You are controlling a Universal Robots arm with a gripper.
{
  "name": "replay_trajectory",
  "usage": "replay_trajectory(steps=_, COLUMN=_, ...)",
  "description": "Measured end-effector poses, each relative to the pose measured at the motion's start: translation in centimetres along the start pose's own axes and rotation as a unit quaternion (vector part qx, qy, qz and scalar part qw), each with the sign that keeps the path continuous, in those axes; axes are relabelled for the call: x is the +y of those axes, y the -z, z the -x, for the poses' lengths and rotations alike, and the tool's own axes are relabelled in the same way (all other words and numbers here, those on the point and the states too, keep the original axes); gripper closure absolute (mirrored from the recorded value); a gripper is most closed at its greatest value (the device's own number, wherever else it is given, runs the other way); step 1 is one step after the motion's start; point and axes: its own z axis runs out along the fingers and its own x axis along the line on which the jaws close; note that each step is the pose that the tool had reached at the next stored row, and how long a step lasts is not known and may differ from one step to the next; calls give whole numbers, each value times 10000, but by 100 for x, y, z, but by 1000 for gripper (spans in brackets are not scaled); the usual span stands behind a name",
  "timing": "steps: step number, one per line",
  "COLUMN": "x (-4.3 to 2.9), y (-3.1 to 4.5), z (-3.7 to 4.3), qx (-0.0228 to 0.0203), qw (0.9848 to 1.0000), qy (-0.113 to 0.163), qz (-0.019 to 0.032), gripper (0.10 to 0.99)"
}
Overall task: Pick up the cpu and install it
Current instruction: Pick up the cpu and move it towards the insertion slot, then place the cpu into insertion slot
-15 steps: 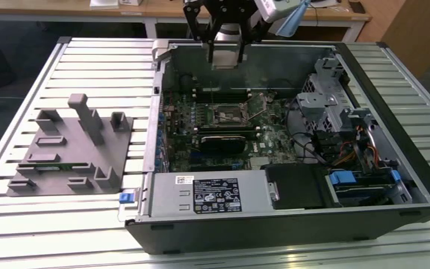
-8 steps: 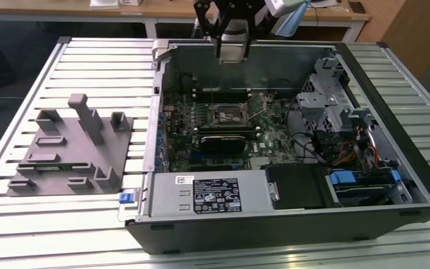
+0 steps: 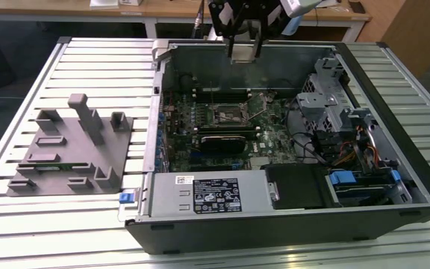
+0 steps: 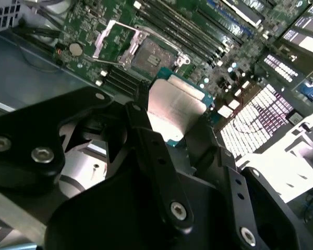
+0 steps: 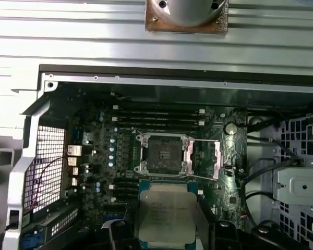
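My gripper (image 3: 243, 47) hangs over the far part of the open computer case (image 3: 394, 185), shut on the cpu (image 3: 243, 54), a flat square chip with a silvery top. The same cpu (image 4: 178, 107) sits between the black fingers (image 4: 146, 135) in the second wrist view. In the first wrist view the cpu (image 5: 164, 211) floats just short of the motherboard socket (image 5: 161, 153), held well above the board. That socket (image 3: 226, 115) stands with its metal frame swung open and nothing in it; it shows as well in the second wrist view as the socket (image 4: 146, 52).
A grey plastic fixture (image 3: 73, 145) with upright blocks stands on the slatted table (image 3: 96, 61) at the exterior view's left. Inside the case are the power supply (image 3: 211, 193), drive cages (image 3: 335, 101), cables and memory slots (image 5: 156, 117) around the socket.
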Motion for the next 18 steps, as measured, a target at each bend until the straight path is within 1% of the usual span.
replay_trajectory(steps=11, x=0, y=-1, z=5, qx=-4, qw=10000, qy=-45, qz=-1, gripper=557)
replay_trajectory(steps=14, x=0, y=-3, z=5, qx=-12, qw=9999, qy=-141, qz=0, gripper=557)
replay_trajectory(steps=18, x=0, y=-7, z=5, qx=-29, qw=9994, qy=-344, qz=5, gripper=557)
